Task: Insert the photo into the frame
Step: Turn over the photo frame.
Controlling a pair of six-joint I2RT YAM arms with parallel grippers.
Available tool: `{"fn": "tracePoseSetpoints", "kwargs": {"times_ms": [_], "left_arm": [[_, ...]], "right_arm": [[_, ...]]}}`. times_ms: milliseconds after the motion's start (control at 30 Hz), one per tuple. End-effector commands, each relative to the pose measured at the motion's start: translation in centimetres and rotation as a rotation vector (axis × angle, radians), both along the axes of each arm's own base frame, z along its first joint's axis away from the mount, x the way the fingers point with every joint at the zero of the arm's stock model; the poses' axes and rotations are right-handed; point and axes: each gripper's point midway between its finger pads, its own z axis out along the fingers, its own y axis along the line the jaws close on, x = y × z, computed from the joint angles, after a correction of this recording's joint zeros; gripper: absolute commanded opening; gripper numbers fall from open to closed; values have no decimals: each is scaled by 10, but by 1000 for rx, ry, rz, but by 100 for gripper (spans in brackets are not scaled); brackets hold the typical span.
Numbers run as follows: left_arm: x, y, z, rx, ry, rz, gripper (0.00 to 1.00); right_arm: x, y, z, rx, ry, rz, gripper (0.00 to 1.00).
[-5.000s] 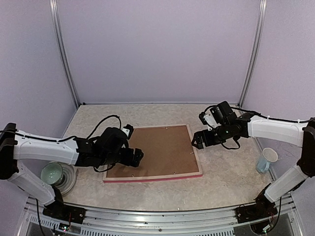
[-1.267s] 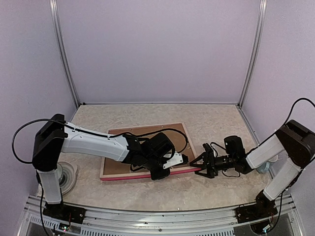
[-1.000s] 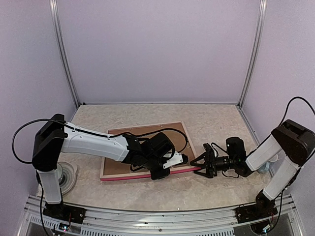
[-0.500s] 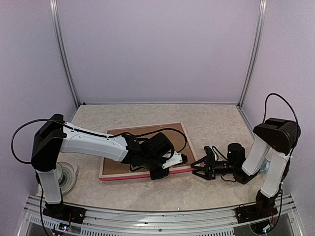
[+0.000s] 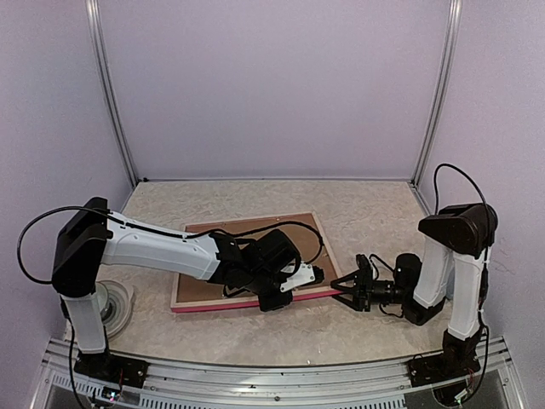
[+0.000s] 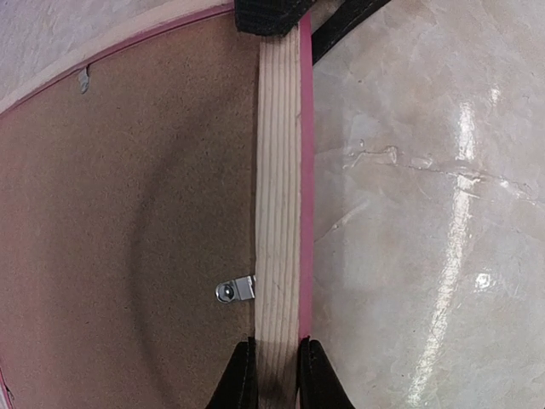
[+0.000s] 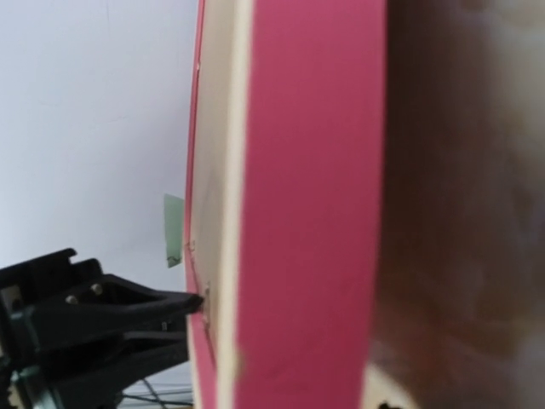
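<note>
1. The frame (image 5: 204,307) lies back-up on the worktop (image 5: 366,213), slightly toward 9 o'clock of centre. A brown backing board (image 5: 209,256) sits inside its pale wooden rails, and the pink moulding shows along the 6 o'clock edge.
2. Your left end effector (image 6: 274,379) is almost fully shut and pinches that 6 o'clock rail close to the 5 o'clock corner. Its fingers (image 6: 241,379) sit one on each side of the wood, just beside a small metal clip (image 6: 236,290).
3. Your right end effector (image 5: 343,285) lies low at the same corner, reaching in from 3 o'clock with its jaws partly spread in a V. Its wrist view is filled by the pink edge, and you cannot tell whether either finger touches it.
4. The photo is not in view, so you cannot tell whether it lies under the board or elsewhere.
5. The step in hand looks like securing the frame with both arms, probably to lift or turn it. Loading appears not yet begun.
6. Next, set the right jaws squarely astride the rail before you close them. Then move both arms together, or the thin frame may twist and shed its board.
</note>
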Motion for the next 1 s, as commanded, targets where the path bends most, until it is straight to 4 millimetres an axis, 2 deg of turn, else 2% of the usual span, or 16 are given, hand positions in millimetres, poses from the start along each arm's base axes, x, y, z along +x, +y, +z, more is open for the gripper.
{"fn": "tracePoseSetpoints", "kwargs": {"times_ms": [0, 100, 167, 300, 367, 467, 567, 667, 800, 967], "left_arm": [[13, -13, 45, -115, -97, 24, 0], [13, -14, 44, -115, -98, 24, 0], [13, -13, 44, -113, -100, 24, 0], [15, -12, 44, -112, -107, 31, 2], [15, -12, 44, -110, -112, 34, 6], [17, -11, 46, -113, -127, 50, 25], [23, -10, 55, -132, -156, 85, 56], [31, -6, 74, -168, -236, 151, 80], [31, -2, 98, -203, -368, 226, 98], [26, 11, 112, -199, -547, 337, 99]], "right_arm": [[11, -7, 10, -22, -119, -67, 51], [15, -8, 10, -81, -151, -67, 44], [17, -8, 14, -106, -176, -64, 34], [21, -5, 30, -110, -226, -47, 22], [20, -3, 39, -91, -240, -35, 20], [20, -2, 50, -81, -240, -32, 20], [24, -3, 60, -112, -240, -39, 21], [30, -5, 73, -182, -238, -53, 21], [37, -13, 101, -254, -247, -97, 21], [36, -15, 123, -241, -220, -120, 21]]}}
